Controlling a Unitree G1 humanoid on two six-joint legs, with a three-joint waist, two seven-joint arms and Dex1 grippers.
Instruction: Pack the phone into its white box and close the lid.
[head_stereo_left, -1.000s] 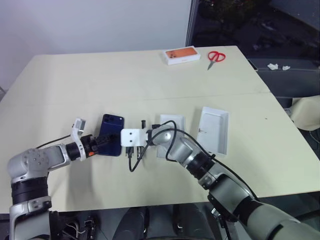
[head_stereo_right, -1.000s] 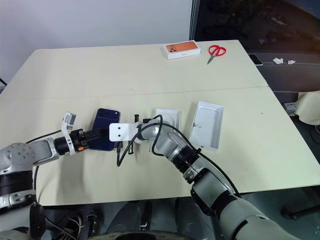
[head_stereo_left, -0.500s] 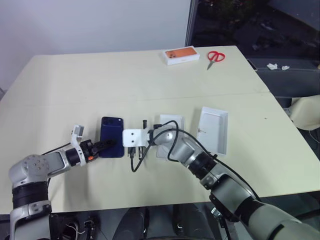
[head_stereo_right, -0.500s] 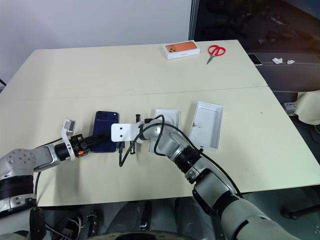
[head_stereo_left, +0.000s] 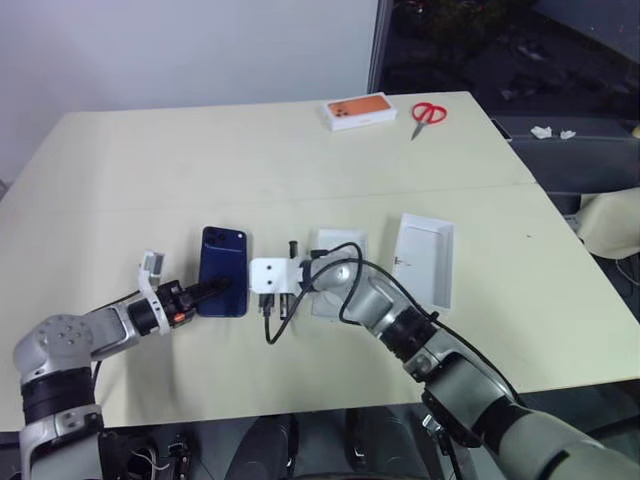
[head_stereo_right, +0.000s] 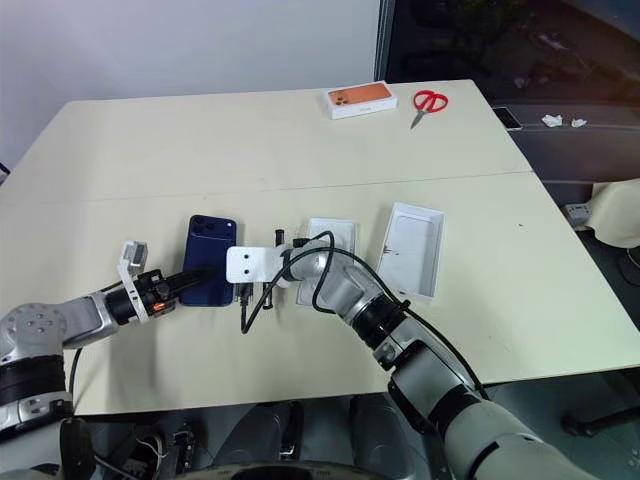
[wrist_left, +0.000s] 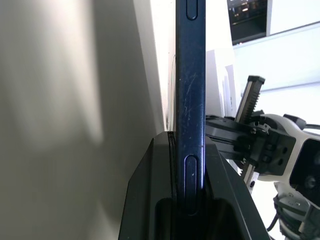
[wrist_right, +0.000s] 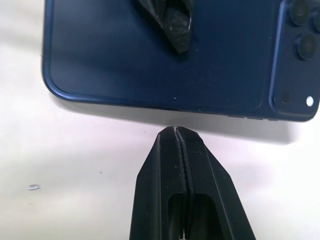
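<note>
The phone (head_stereo_left: 223, 270), dark navy with its camera cluster at the far end, is held just above the table left of centre. My left gripper (head_stereo_left: 221, 290) is shut on the phone's near end; in the left wrist view the phone's thin edge (wrist_left: 190, 100) stands clamped between both fingers. My right gripper (wrist_right: 175, 131) is shut on nothing, its tips just short of the phone's right long edge (wrist_right: 165, 107). The white box (head_stereo_left: 340, 245), partly hidden by my right arm, lies right of the phone. Further right, the lid (head_stereo_left: 425, 258) rests with its plain white inside up.
A white box with an orange top (head_stereo_left: 362, 112) and red scissors (head_stereo_left: 430, 112) lie at the table's far edge. A black cable (head_stereo_left: 275, 322) loops down from my right wrist onto the table. The cream table (head_stereo_left: 150, 180) drops off at the right to a dark floor.
My left gripper's fingers have closed on the phone's near end, and the wrist has rolled. The phone now sits squarer to the table. My right gripper has stayed put.
</note>
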